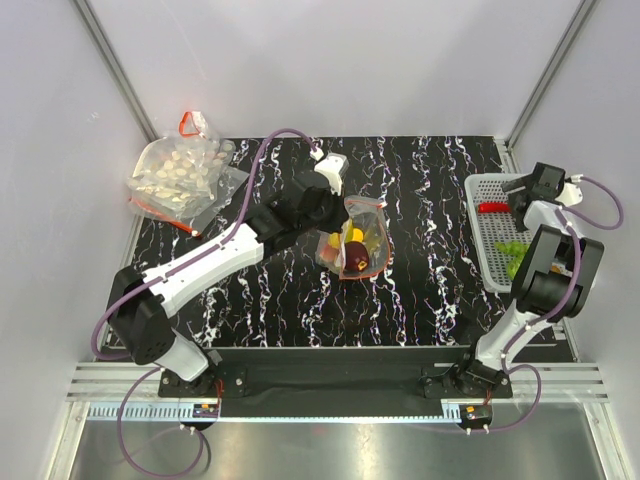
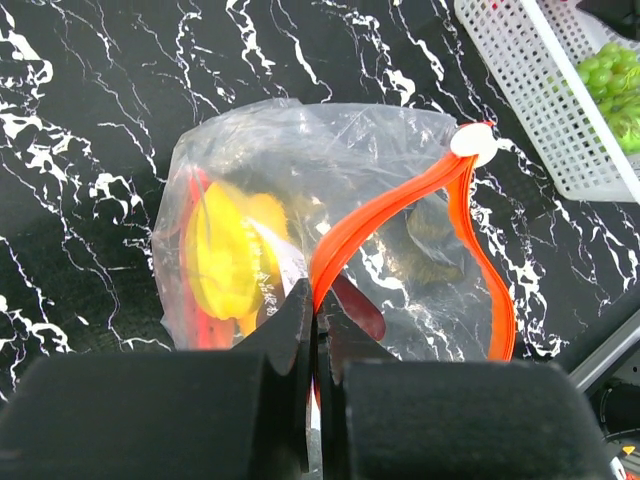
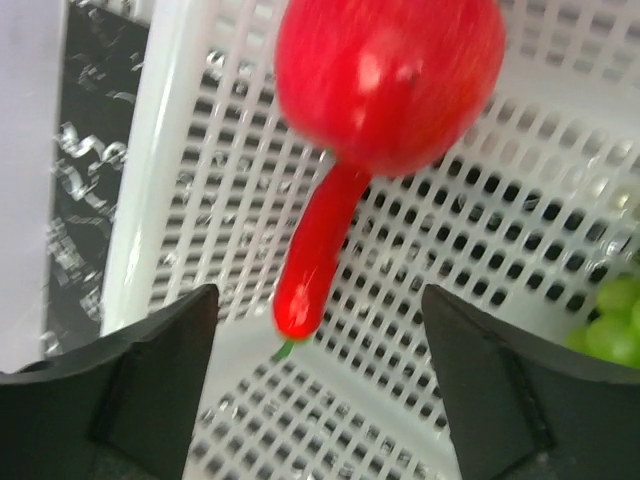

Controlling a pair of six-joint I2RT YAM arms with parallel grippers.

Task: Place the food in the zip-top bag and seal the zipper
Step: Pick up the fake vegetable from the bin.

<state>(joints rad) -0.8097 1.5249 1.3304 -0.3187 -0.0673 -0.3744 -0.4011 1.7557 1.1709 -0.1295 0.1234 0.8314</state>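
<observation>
Holding the bag's mouth open for loading: that is the step in hand, by my reading. Top view, left to right.

Ten o'clock corner of the bench [image 1: 420,290]: one larger bag of whitish pieces [image 1: 178,178], well apart from the work.

Near centre: one zip-top bag [image 1: 362,235], held upright by the left tool. The left tool [image 2: 315,310] is pressed together, pinching the zipper [image 2: 400,215]. In the wrist view the red-orange strip runs out from between the jaws and loops round a gaping mouth, with one white slider [image 2: 472,142] at the far end. Zipper not sealed. Inside, one yellow piece and one dark red piece are certain. Anything more I cannot count through the crinkle.

Three o'clock edge: one white basket [image 3: 170,180]. The right tool [image 3: 317,292] hangs over its twelve o'clock end, fingers spread wide, gripping nothing. Below it lie one red chilli [image 3: 320,240] and one round red fruit [image 3: 390,70], which touches the chilli's twelve o'clock end. One bunch of green grapes [image 3: 610,320] sits at four o'clock of the chilli.

Next move, as I judge it: lower the right tool astride the chilli, close, and carry it to nine o'clock into the open mouth. The round fruit may get nudged. The left pinch must hold.
</observation>
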